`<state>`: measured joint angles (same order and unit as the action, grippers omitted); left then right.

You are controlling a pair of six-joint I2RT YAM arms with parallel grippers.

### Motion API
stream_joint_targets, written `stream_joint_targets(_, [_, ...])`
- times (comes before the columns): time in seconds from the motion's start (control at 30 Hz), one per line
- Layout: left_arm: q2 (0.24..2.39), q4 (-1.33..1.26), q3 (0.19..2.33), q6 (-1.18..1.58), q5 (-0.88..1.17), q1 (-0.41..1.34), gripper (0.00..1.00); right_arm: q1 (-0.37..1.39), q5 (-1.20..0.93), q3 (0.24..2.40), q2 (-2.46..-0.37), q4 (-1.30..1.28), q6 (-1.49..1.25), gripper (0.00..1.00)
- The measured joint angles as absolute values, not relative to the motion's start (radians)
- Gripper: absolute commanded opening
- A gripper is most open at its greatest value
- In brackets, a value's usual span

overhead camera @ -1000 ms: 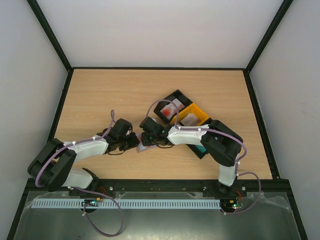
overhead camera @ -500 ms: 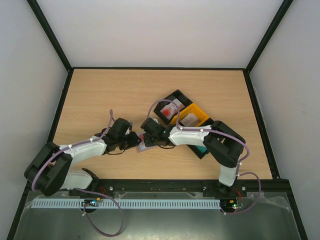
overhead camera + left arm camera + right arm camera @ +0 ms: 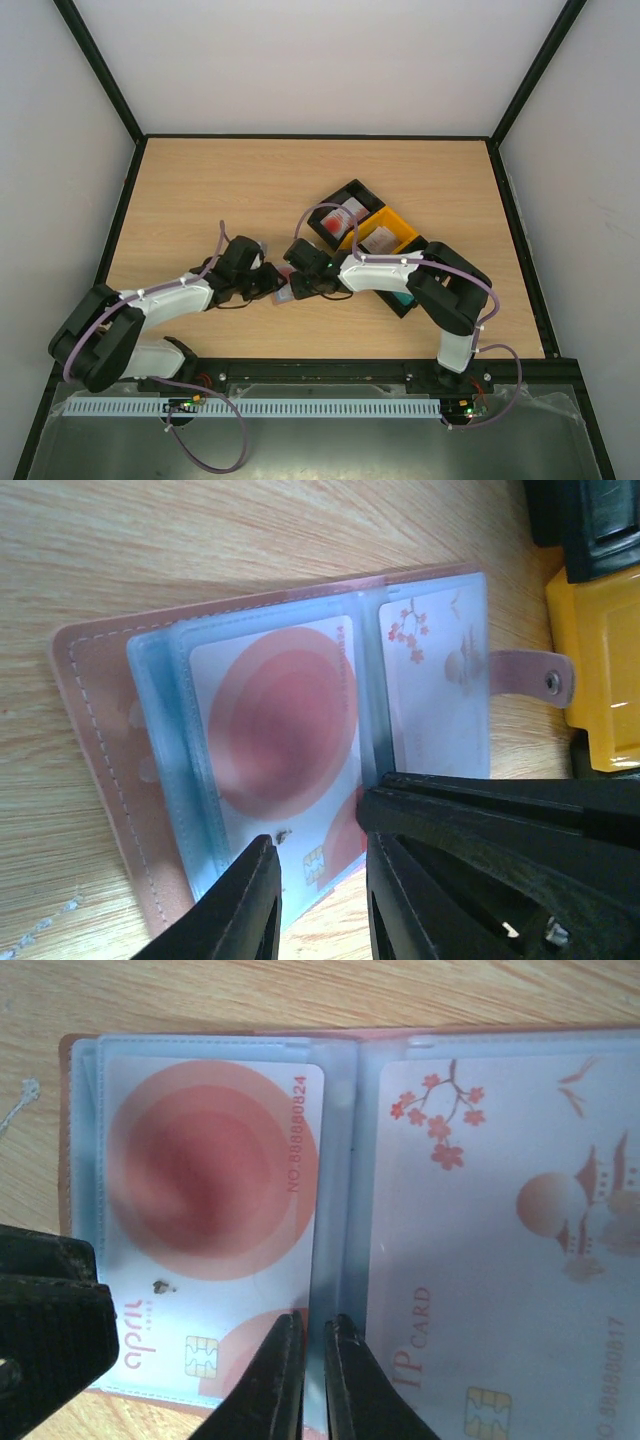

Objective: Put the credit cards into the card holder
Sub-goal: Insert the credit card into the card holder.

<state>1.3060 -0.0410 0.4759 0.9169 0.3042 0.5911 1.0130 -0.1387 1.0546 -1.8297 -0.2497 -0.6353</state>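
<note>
The card holder lies open on the table between my two grippers, brown cover down and blue-grey sleeves up. A white card with red circles sits in the left sleeve, and a white card with a blossom print in the right one. My left gripper is open, its tips astride the chip end of the red-circle card. My right gripper is almost closed, pinching the blue middle fold. More cards lie in the trays: one with a red mark, a pale one and a teal one.
A black tray and a yellow tray stand just behind and to the right of the holder, with another black tray under the right arm. The holder's snap strap points towards the yellow tray. The table has a black raised rim.
My left arm has shifted slightly left and stretched out a little. My right gripper has moved a little to the right.
</note>
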Motion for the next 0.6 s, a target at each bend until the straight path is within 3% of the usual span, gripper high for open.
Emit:
stream_joint_targets(0.23, [1.321,-0.017,0.476,0.932,0.278,0.591,0.36,1.013,-0.113,1.055,-1.83,-0.263,-0.645,0.02])
stream_joint_targets(0.6, [1.329,-0.015,0.476,0.936,0.274,0.591,0.36,1.014,-0.102,1.055,-1.832,-0.265,-0.657,0.02])
